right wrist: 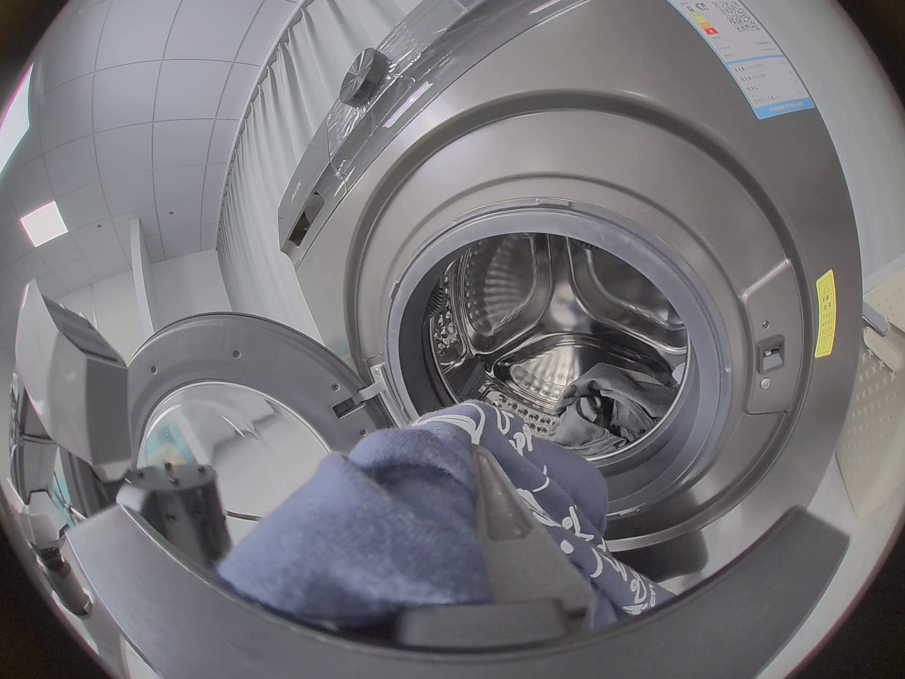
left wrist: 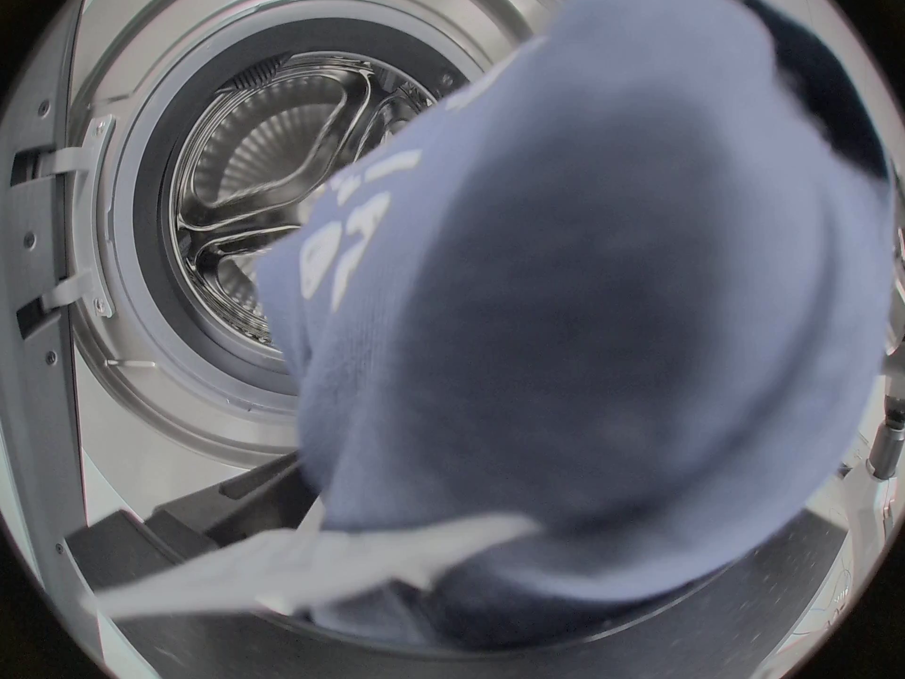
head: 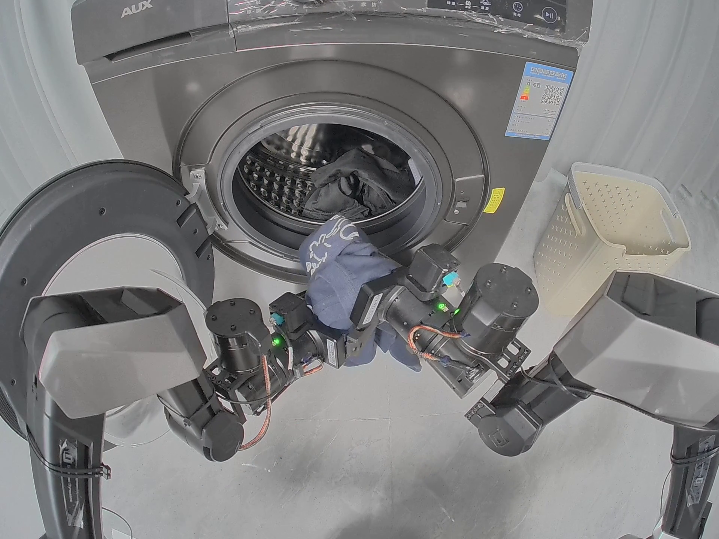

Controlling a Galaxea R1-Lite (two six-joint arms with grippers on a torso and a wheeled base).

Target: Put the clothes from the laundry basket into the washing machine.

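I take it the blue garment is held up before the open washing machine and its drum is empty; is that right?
Not quite: the drum is not empty; a dark garment lies in it, as the head view shows. The rest stands.

garment [head: 337,263] before washing machine [head: 329,76] | clothes [head: 352,181] in drum [head: 273,177] | laundry basket [head: 614,226] right

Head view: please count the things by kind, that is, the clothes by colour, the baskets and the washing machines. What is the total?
Blue garment: 1
Black clothing bundle in the drum: 1
Laundry basket: 1
Washing machine: 1
Total: 4
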